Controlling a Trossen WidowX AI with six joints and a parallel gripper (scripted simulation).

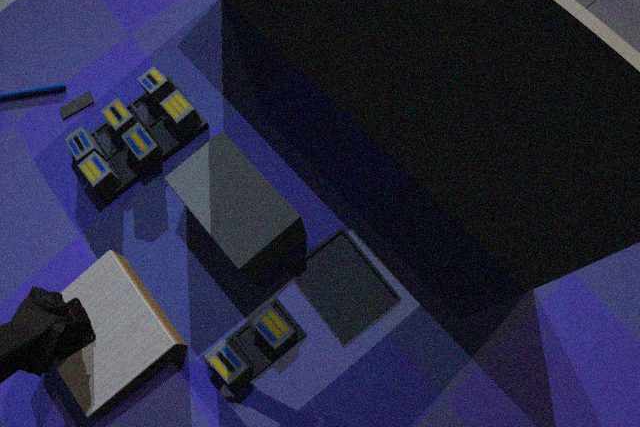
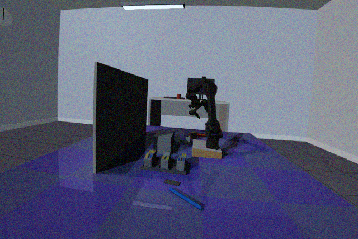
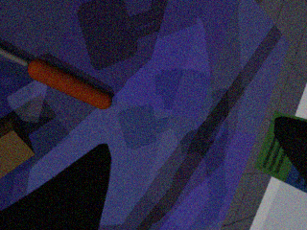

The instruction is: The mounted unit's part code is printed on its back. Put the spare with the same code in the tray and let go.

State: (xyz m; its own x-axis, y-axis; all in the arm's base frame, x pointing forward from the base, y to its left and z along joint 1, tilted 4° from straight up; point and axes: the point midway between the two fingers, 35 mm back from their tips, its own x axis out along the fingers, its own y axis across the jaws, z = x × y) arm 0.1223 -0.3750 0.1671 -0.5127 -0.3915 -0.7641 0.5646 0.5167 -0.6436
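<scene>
Several grey units with blue, yellow and black striped tops, such as one (image 1: 177,106) (image 2: 181,163), stand on a dark rack (image 1: 166,139) at the upper left of the top view. Two more units, one (image 1: 275,326) nearer the tray and one (image 1: 225,361) farther off, stand on a short rack (image 1: 249,350). The dark square tray (image 1: 347,288) is empty. I cannot tell which unit is the mounted one; no back code is readable. My gripper (image 2: 202,114) (image 3: 190,138) is open and empty, high beside the arm's column, away from units and tray.
A large grey box (image 1: 237,200) (image 2: 164,144) stands between the racks, beside the tray. A tall black panel (image 1: 413,102) (image 2: 119,120) stands behind. A blue rod (image 1: 33,93) (image 2: 186,199) and small dark plate (image 1: 77,105) (image 2: 172,182) lie beyond the larger rack. An orange-handled tool (image 3: 69,84) lies below.
</scene>
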